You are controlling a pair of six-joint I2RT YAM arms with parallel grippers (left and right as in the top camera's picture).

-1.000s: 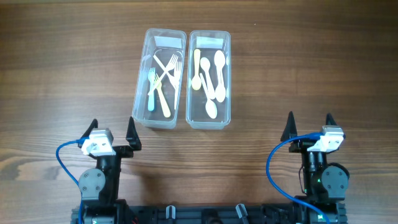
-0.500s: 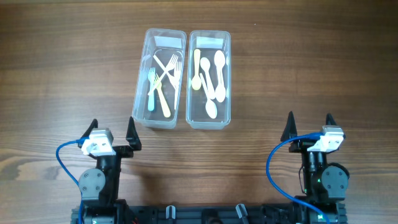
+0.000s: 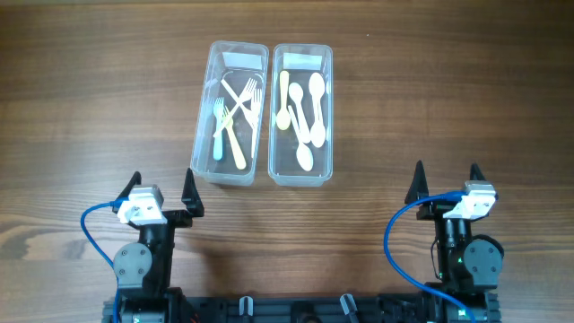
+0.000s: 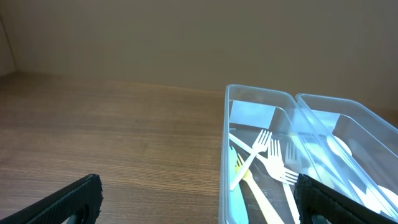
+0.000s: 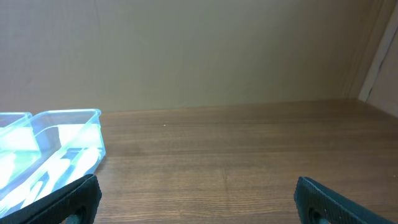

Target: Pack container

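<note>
**No change from a second ago**

In your overhead view both arms sit at the bottom edge, where they were a second ago. The left gripper (image 3: 162, 184) and right gripper (image 3: 447, 179) have their jaws spread wide, holding nothing. At top centre of the brown wooden table (image 3: 448, 81), two clear rectangular plastic tubs stand side by side. The left tub (image 3: 229, 172) holds pale plastic forks (image 3: 235, 112). The right tub (image 3: 285, 166) holds pale plastic spoons (image 3: 302, 108).

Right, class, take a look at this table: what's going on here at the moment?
Nothing is being handled. The left claw and right claw are both open and empty, parked at the robot's end. Ahead of them two clear tubs sit side by side: the left tub holds plastic forks, and the right tub holds plastic spoons.
</note>
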